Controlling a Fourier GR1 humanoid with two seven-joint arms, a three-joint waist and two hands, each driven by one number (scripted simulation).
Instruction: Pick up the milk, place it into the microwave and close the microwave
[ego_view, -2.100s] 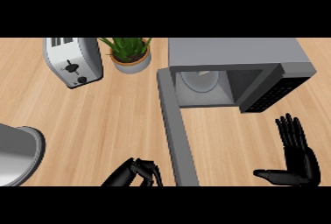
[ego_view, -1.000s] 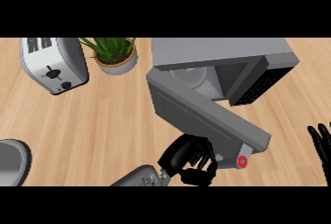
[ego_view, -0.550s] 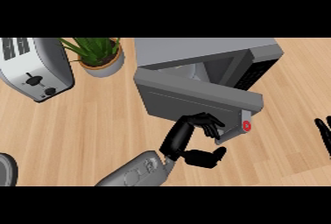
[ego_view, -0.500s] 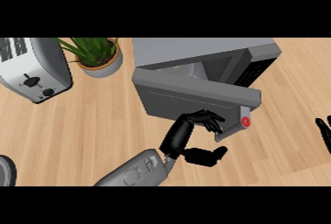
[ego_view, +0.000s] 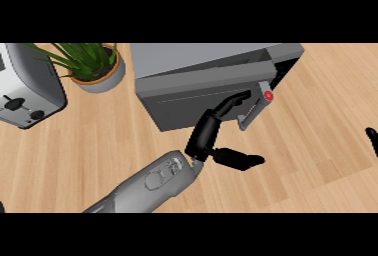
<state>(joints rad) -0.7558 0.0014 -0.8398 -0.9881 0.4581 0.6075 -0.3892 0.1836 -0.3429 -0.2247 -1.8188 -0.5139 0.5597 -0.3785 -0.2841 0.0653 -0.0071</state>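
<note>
One robot hand, the left (ego_view: 214, 125), reaches out with straight fingers together, tips touching the grey microwave door (ego_view: 199, 92), which stands nearly shut against the microwave (ego_view: 207, 57); thumb sticks out sideways over the wooden worktop (ego_view: 88, 145). Right robot hand (ego_view: 371, 137) only a black sliver at the right edge, fingers cannot be told. Milk not visible anywhere; toaster (ego_view: 26, 87) and potted plant (ego_view: 92, 65) sit left of the microwave.

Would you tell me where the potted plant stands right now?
In the head view, the potted plant stands upper left, between the toaster and the microwave.
</note>
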